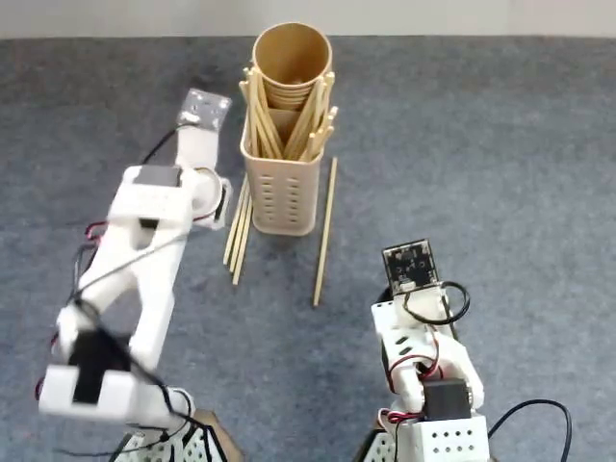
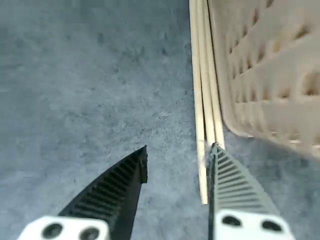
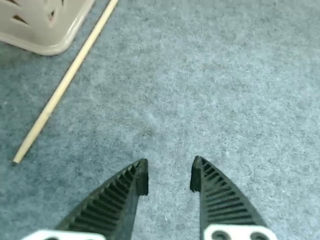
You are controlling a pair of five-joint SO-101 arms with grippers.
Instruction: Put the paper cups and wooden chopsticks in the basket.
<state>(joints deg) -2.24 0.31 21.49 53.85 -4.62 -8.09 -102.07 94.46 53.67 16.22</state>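
A beige perforated basket (image 1: 281, 197) stands upright at the table's middle, holding stacked paper cups (image 1: 292, 60) and several wooden chopsticks (image 1: 313, 120). More chopsticks (image 1: 238, 231) lie on the carpet along its left side, and a single chopstick (image 1: 325, 231) lies to its right. My left gripper (image 2: 179, 155) is open low over the carpet, one fingertip (image 2: 216, 152) over the near ends of the lying chopsticks (image 2: 202, 100), close beside the basket wall (image 2: 270, 75). My right gripper (image 3: 169, 172) is open with nothing between its fingers. It hovers over bare carpet, short of the single chopstick (image 3: 70, 80).
Grey carpet (image 1: 500, 144) covers the table, with open room to the right and far left. The left arm (image 1: 144, 250) stretches from the front left toward the basket. The right arm (image 1: 419, 356) sits folded at the front right. A basket corner (image 3: 40, 30) shows in the right wrist view.
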